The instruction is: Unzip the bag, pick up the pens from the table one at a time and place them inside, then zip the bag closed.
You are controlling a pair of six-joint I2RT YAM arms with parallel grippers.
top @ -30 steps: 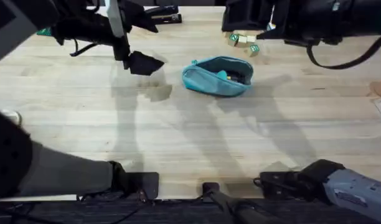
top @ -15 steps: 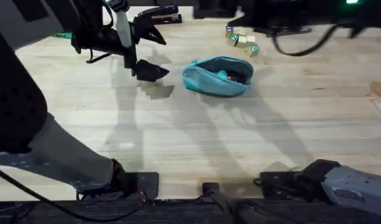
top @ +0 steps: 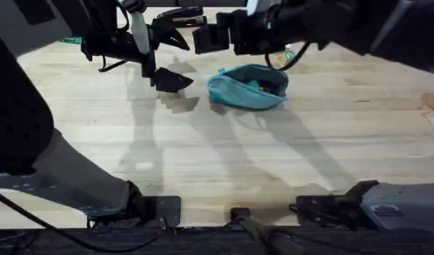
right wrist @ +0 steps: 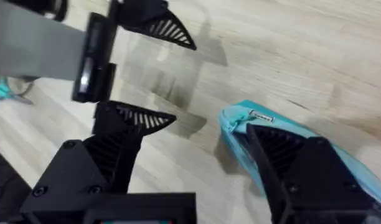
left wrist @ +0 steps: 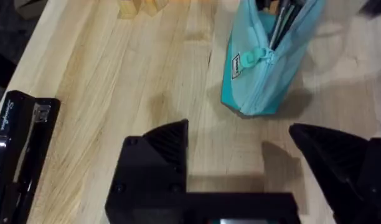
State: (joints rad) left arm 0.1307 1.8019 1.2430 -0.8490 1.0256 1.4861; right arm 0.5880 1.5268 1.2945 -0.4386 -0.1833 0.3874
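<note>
Two arms hang over the far half of the table [top: 224, 163], and between them sits the bag [top: 249, 86], a teal pouch standing upright with its zipper undone and its mouth gaping. From overhead the left gripper [top: 167, 58] sits just to the left of the bag, clear of it, its black fingers spread wide and holding nothing. The right arm reaches across from the right, passing above the bag's far edge. The left wrist view gives what the overhead cannot: the zipper pull and a small white tag at the near end of the bag [left wrist: 268, 53], dark slim shafts showing inside the opening, though I cannot tell which of them are pens, and a black stapler [left wrist: 19, 155] lying on the wood off to one side. The right wrist view looks down past the right gripper [right wrist: 197, 158], its fingers also parted and empty, one finger in front of the bag's end. Small wooden blocks [top: 288, 53] lie beyond the bag. Pale planks run across the whole surface.
</note>
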